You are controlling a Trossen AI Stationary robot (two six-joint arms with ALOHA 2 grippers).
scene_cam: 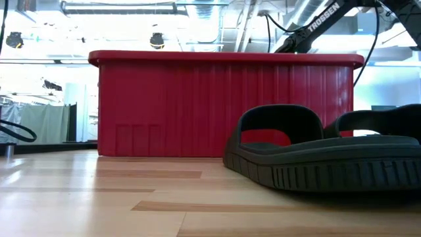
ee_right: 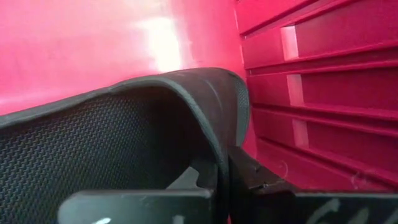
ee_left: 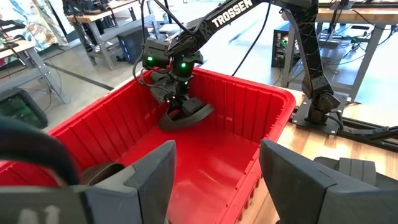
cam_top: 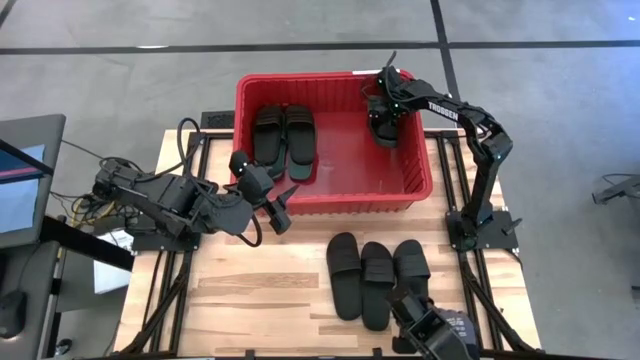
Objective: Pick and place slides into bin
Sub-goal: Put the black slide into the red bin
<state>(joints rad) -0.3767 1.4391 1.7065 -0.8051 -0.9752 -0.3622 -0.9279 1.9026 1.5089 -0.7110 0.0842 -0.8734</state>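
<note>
Two dark, matte-black jointed arms on black frame bases. The right arm (cam_top: 470, 125) bears white "TROSSEN" lettering along its forearm; green indicator lights glow at its wrist. Black cables loop loosely around the left arm (cam_top: 185, 200). Each end effector carries two flat, dark, angular fingers (ee_left: 152, 171).

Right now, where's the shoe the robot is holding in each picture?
High view: black slide in the right gripper, over the red bin's far right corner.
Low view: hidden behind the bin wall.
Left wrist view: slide hangs mid-picture.
Right wrist view: slide fills the foreground.
Shared landmark: the bin.
</note>
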